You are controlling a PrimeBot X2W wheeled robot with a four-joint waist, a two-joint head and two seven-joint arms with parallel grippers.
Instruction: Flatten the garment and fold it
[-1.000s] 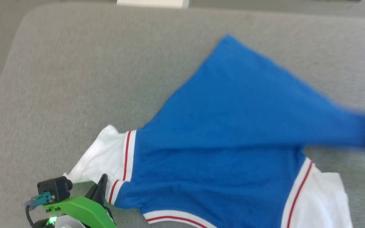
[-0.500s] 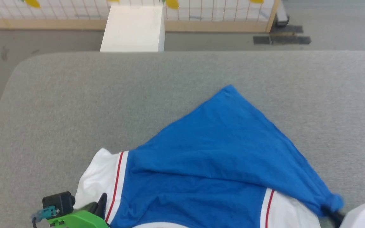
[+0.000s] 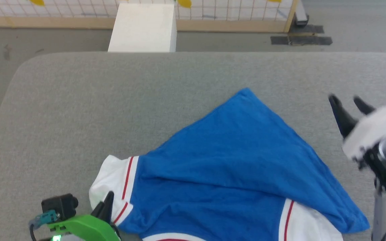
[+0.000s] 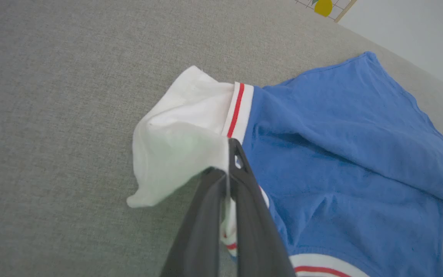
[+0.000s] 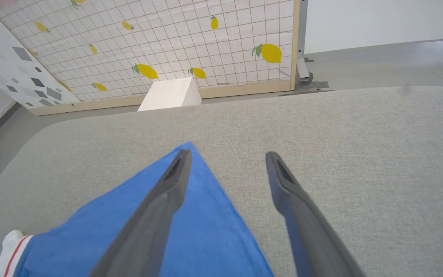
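The blue garment (image 3: 233,167) lies on the grey padded table (image 3: 79,110), its body folded into a triangle with the point toward the far edge. One white sleeve (image 3: 109,180) with red trim lies at the lower left. My left gripper (image 3: 107,204) is shut on that sleeve's edge; in the left wrist view the garment (image 4: 344,154) spreads right of the closed left gripper (image 4: 231,154), which pinches white cloth (image 4: 175,150). My right gripper (image 3: 347,100) hovers open above the table right of the garment. Its fingers (image 5: 167,184) stand wide apart over bare table, holding nothing.
A white box (image 3: 142,28) stands on the floor beyond the table's far edge, before a lemon-patterned grid panel (image 5: 167,42). A dark floor plate (image 3: 300,39) lies at the back right. Bare grey surface stretches left and behind the garment.
My right gripper has let go of the blue hem corner, opened, and risen up and away. The released corner now lies flat. The left gripper still holds the sleeve.
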